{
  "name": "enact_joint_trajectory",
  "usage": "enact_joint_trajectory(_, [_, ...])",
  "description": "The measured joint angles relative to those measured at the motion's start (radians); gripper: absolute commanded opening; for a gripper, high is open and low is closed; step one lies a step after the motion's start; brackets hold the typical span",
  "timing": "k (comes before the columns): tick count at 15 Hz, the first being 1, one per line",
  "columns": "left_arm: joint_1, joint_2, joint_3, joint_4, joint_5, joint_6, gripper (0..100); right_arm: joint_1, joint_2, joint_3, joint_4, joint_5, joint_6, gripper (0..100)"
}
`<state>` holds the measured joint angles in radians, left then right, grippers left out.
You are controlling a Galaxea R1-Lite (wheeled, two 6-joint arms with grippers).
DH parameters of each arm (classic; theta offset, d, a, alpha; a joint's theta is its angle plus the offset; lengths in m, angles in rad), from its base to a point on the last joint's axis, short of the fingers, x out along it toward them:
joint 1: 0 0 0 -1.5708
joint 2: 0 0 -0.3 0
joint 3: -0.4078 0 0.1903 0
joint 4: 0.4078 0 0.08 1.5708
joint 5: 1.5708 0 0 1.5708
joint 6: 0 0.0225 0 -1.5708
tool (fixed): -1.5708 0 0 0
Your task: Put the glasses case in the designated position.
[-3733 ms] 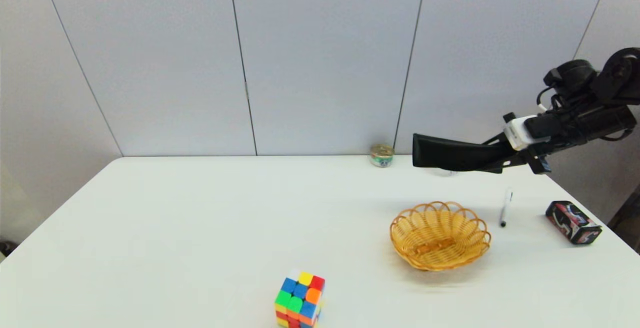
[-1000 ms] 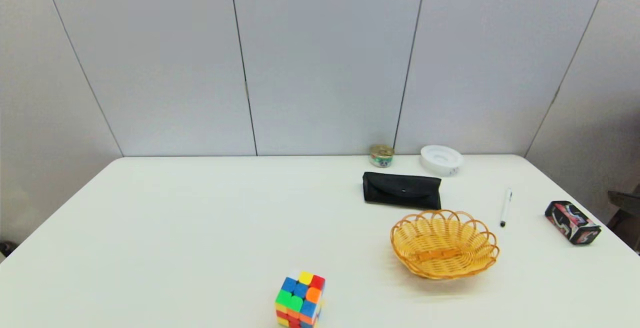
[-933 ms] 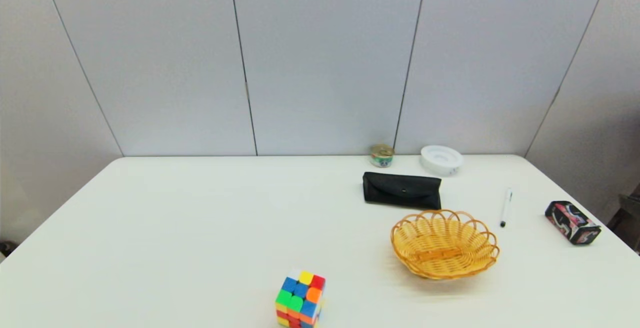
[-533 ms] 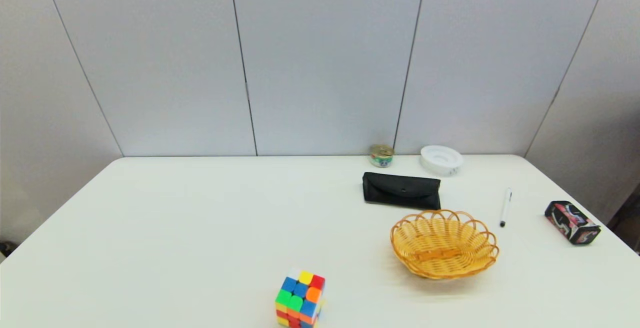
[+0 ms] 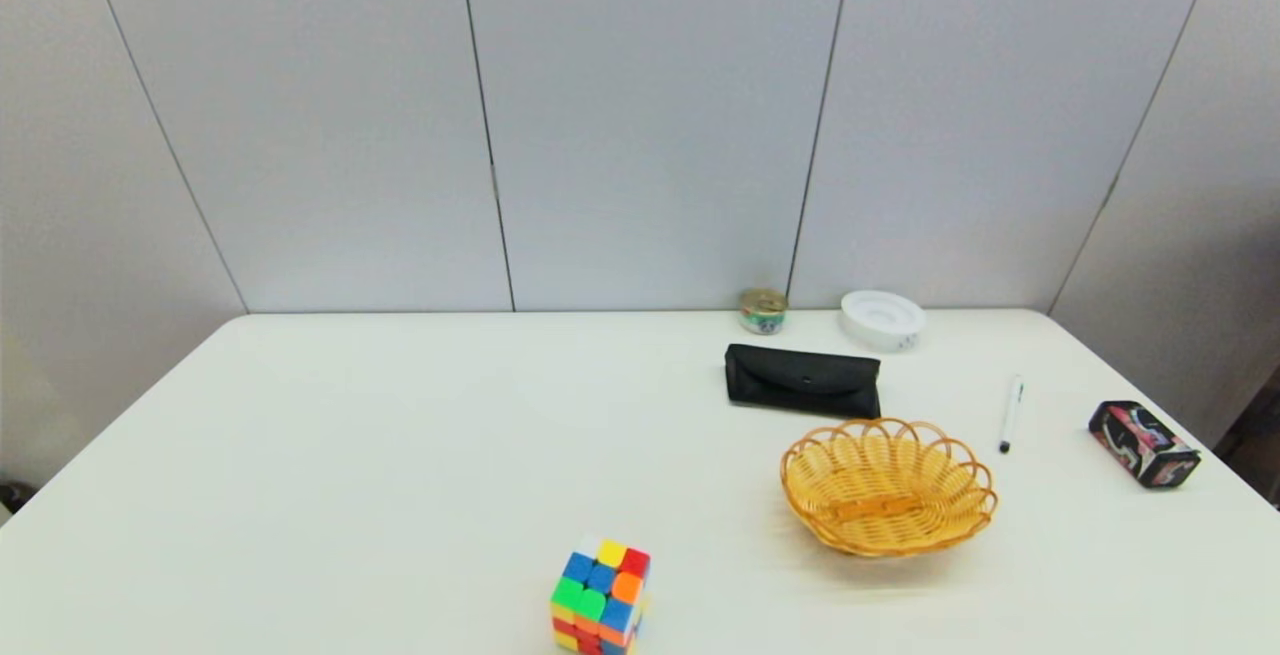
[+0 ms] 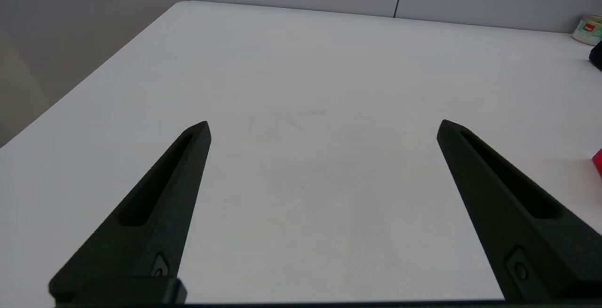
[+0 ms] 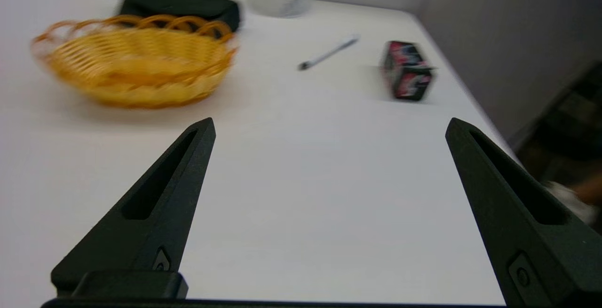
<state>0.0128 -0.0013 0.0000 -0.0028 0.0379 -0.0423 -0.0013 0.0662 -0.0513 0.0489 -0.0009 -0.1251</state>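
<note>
The long matte black glasses case lies flat on the white table just behind the yellow wicker basket, untouched; the right wrist view shows the glasses case beyond the basket. Neither arm shows in the head view. My right gripper hovers open over the table's near right part, well short of the basket, nothing between its fingers. My left gripper is open over bare table on the left side, holding nothing.
A small tin and a white round dish stand at the back edge. A pen and a black box with red-and-white print lie right of the basket. A colour cube sits front centre.
3.7 s ago my right gripper held the case in the air above the basket's far side. The case now rests on the table and the arm has drawn back out of the head view.
</note>
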Motion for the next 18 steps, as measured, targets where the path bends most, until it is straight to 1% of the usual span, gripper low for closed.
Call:
enact_joint_trajectory(1, [0.0, 0.0, 0.0, 0.0, 0.0, 0.0, 100, 0.0, -0.025, 0.021, -0.023, 0.038, 0.013, 100])
enact_joint_trajectory(2, [0.0, 0.0, 0.0, 0.0, 0.0, 0.0, 100, 0.0, -0.04, 0.034, -0.049, 0.047, 0.02, 100])
enact_joint_trajectory(4, [0.0, 0.0, 0.0, 0.0, 0.0, 0.0, 100, 0.0, -0.058, 0.047, -0.057, 0.043, 0.053, 100])
enact_joint_trajectory(6, [0.0, 0.0, 0.0, 0.0, 0.0, 0.0, 100, 0.0, -0.067, 0.05, -0.057, 0.006, 0.121, 100])
enact_joint_trajectory(18, [0.0, 0.0, 0.0, 0.0, 0.0, 0.0, 100, 0.0, -0.07, 0.051, -0.057, -0.001, 0.131, 100])
